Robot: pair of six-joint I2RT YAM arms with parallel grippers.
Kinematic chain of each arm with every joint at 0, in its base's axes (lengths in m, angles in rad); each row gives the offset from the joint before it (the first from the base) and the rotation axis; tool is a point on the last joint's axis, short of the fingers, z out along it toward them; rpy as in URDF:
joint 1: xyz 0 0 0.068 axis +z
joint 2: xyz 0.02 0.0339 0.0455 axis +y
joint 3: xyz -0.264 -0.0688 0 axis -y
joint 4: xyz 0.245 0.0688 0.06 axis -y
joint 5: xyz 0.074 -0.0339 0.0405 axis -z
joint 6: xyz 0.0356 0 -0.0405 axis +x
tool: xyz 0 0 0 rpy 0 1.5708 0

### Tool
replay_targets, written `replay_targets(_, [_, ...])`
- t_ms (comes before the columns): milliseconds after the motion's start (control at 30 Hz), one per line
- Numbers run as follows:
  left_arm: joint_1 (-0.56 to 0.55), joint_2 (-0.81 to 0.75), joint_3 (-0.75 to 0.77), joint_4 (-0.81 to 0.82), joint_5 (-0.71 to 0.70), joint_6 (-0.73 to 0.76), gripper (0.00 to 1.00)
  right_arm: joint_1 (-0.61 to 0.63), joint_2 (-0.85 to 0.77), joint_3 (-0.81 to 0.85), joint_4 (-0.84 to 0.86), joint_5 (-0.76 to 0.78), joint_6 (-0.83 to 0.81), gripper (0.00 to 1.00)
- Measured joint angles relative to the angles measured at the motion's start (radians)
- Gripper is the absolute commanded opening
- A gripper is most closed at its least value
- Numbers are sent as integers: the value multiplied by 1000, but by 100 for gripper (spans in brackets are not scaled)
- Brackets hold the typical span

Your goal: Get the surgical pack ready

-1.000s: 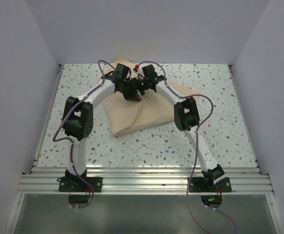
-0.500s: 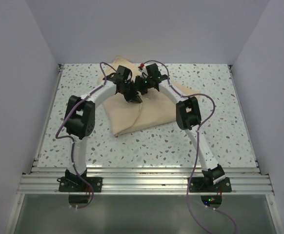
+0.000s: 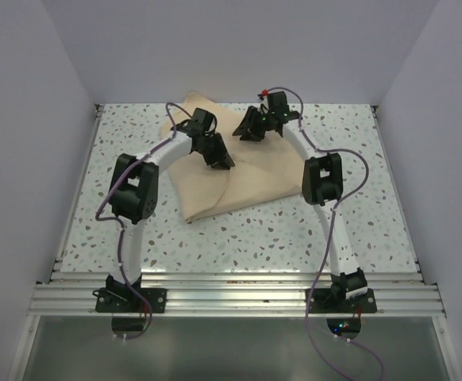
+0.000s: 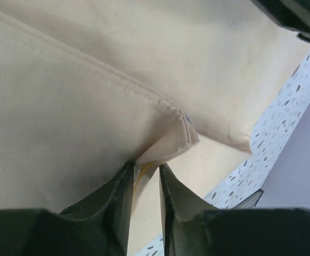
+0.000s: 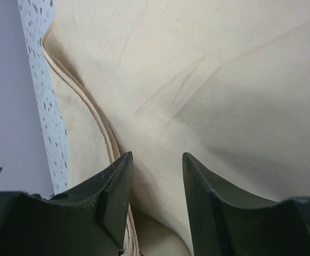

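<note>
The surgical pack [image 3: 231,178] shows as a tan sheet folded into a bundle at the back middle of the table; its contents are hidden. My left gripper [image 3: 220,159] sits low over the bundle's centre. In the left wrist view its jaws [image 4: 144,166] stand slightly apart, open, with a stitched corner flap [image 4: 171,144] of the sheet [image 4: 80,96] reaching into the gap. My right gripper [image 3: 249,132] hovers over the bundle's back part. In the right wrist view it is open [image 5: 156,156] above smooth tan sheet [image 5: 224,80] with nothing between its fingers.
The speckled table [image 3: 358,167] runs out to white walls on the left, right and back. A ribbed metal rail [image 3: 231,298] crosses the near edge at the arm bases. Purple cables loop off both arms.
Both grippers have opened from shut. The right gripper has pulled away from the bundle's middle toward the back right. The left gripper has stayed at the fold.
</note>
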Motion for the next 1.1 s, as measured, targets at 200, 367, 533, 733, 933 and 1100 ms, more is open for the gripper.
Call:
replay_targets(200, [4,35,67,0,24,4,44,-58,-122,-42,-73,44,-39,46])
replay_targets(367, [19,22,83,2,27,28,46,-76,-243,-81,-162,76,-99,47])
replay_targets(533, [47,-35,82,-24,24,66,44,-82,-346,-142,-257,116,-177,47])
replay_targets(733, [59,-140,34,-11,42,95,14,-89,-484,-376,-310,124,-225,31])
replay_targets(933, [47,-110,29,5,85,103,4,-80,-637,-682,-328,133,-265,11])
replay_targets(1100, [35,-46,29,8,102,103,3,-16,-754,-857,-356,183,-304,0])
